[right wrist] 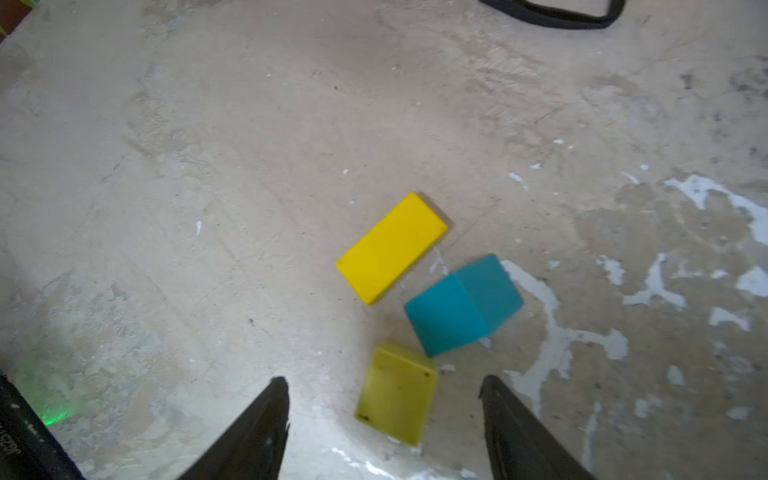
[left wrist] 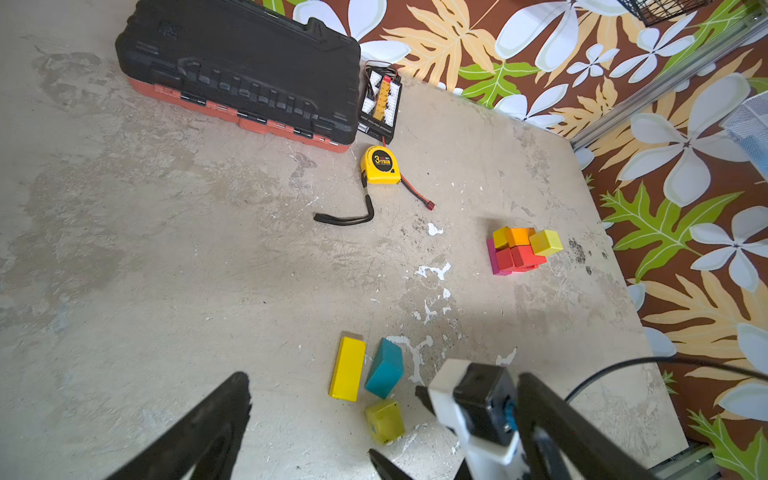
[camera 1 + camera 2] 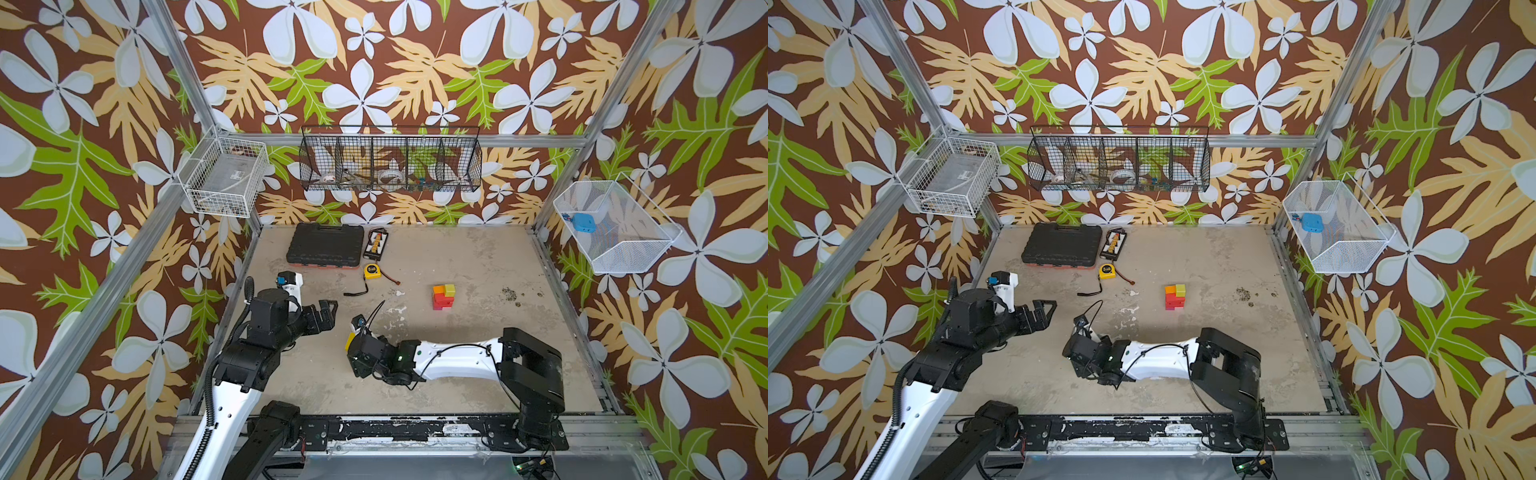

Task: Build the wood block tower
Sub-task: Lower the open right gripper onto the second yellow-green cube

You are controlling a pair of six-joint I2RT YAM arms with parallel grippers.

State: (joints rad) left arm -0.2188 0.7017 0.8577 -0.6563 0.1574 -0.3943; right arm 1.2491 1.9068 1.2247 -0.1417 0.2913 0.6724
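Straddling lime block (image 1: 397,392) with right gripper (image 1: 384,379), jaws apart, no contact; long axis along fingers; left gripper (image 3: 328,306) farther.

Robot lab cell: alu frame (image 3: 183,62), floral backdrop walls (image 3: 374,62), wire basket (image 3: 390,160), tool case (image 3: 325,245) on worn bench (image 3: 457,257).

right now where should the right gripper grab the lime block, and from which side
Best pinch its long sides from straight above: the lime block lies flat, lengthwise between the open fingers of the right gripper. Mind the teal block by one corner.
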